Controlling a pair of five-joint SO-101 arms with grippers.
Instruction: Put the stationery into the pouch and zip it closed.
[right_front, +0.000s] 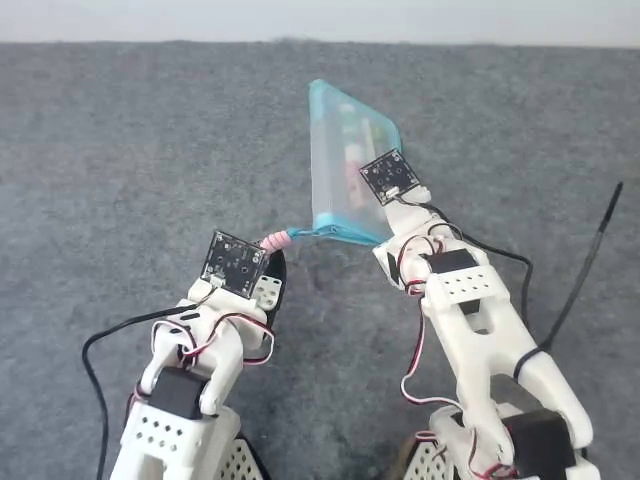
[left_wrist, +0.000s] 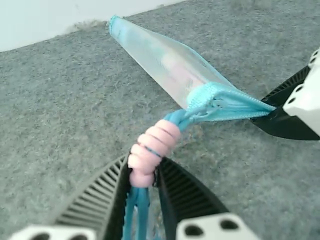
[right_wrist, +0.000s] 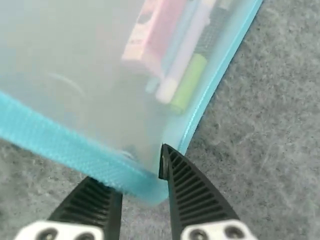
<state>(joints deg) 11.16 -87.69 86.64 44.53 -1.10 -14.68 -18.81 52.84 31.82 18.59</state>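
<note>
A translucent pouch (right_front: 345, 165) with turquoise edging lies on the grey mat, its near end held up. Inside it show pens, a highlighter and a pink item (right_wrist: 170, 50). My right gripper (right_wrist: 142, 177) is shut on the pouch's (right_wrist: 75, 75) near corner by the zipper band (right_wrist: 55, 145). My left gripper (left_wrist: 145, 192) is shut on the pink beaded zipper pull (left_wrist: 150, 152), whose turquoise cord runs to the zipper end (left_wrist: 215, 100). From above, the pull (right_front: 277, 240) stretches between my left gripper (right_front: 268, 262) and the pouch's near edge. The zipper band looks shut along its length.
Grey felt mat (right_front: 120, 150) covers the table, with a pale wall strip at the back. Black cables (right_front: 590, 260) trail beside both arm bases. The right arm's black finger (left_wrist: 285, 120) shows beside the pouch's end in the left wrist view.
</note>
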